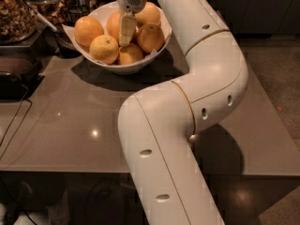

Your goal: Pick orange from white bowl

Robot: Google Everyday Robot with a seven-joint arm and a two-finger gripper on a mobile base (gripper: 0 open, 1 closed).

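At the far left, a dark container of brown nuts (14, 13) stood at the back of the table. A flat black appliance (11, 78) lay in front of it, and a thin black cable (14, 125) ran over the smooth grey-brown tabletop (70, 130) below that. Right of these sat the wide, shallow, glossy white bowl (124, 69), heaped with round oranges (104, 48) that pressed against one another. The cream-coloured gripper (125, 31) reached straight down into the middle of the heap, its tip low among the fruit. Whether it was clamped on an orange or slack could not be told. Further right, the thick white jointed robot arm (206, 78) bent from above the bowl's right side, over the table, down to the lower edge.
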